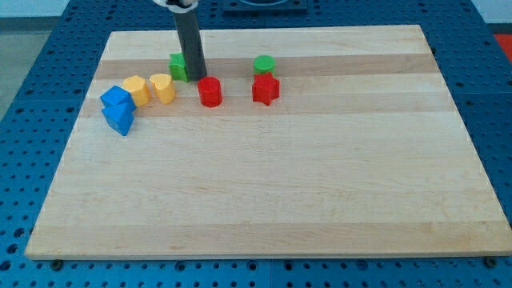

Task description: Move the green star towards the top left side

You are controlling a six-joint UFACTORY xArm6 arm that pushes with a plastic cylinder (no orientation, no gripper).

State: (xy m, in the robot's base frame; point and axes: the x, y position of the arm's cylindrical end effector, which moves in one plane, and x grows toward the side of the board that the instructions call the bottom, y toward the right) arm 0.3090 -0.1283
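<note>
The green star (pixel 177 66) lies near the view's top left on the wooden board (pixel 264 200), partly hidden by the rod. My tip (pixel 196 78) rests on the board right against the star's right side. A red cylinder (pixel 210 92) sits just below and right of the tip.
Two yellow blocks (pixel 137 90) (pixel 162 87) lie left of the red cylinder, below the green star. Two blue blocks (pixel 116 98) (pixel 119 118) sit at the far left. A green cylinder (pixel 264 65) and a red star (pixel 265 89) lie to the right.
</note>
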